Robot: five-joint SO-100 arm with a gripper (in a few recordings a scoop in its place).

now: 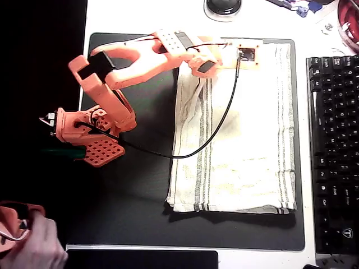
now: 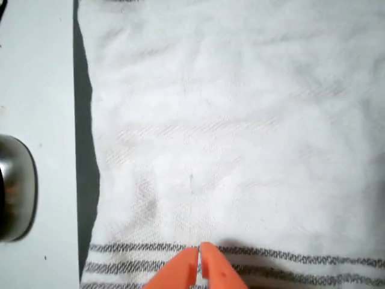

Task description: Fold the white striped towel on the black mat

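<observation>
the white striped towel point(image 1: 247, 134), a soft, wrinkled off-white rectangle with thin dark grey stripe bands near its left and right edges in the overhead view, lies flat on the right half of the matte black mat point(image 1: 134, 190) with rounded corners. in the wrist view the orange gripper point(image 2: 200, 257) has its tapered plastic fingertips point(image 2: 213, 268) pressed nearly together over the towel's striped band, though whether cloth is pinched between them i cannot tell.

The white striped towel point(image 1: 247, 140) lies flat on the right half of the black mat point(image 1: 134, 196). The orange arm point(image 1: 129, 61) reaches over its far left corner; a black cable point(image 1: 216, 126) trails across it.
</observation>
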